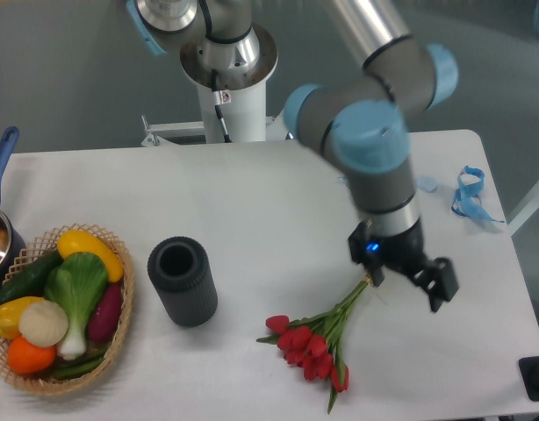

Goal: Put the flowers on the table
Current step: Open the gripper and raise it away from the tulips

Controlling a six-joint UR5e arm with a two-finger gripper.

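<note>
Red flowers [312, 349], black cylinder [183, 281] beside

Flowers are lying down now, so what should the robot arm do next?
Probably just lift away and stop. The bunch of red tulips with green stems lies flat on the white tabletop, and the open pincer holds nothing, raised well above the stem ends.

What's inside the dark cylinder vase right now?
The dark vase looks empty at its open mouth; only dark interior shows, and its bottom is hidden in shadow. The flowers lie on the table to its right, clear of the gripper.
</note>
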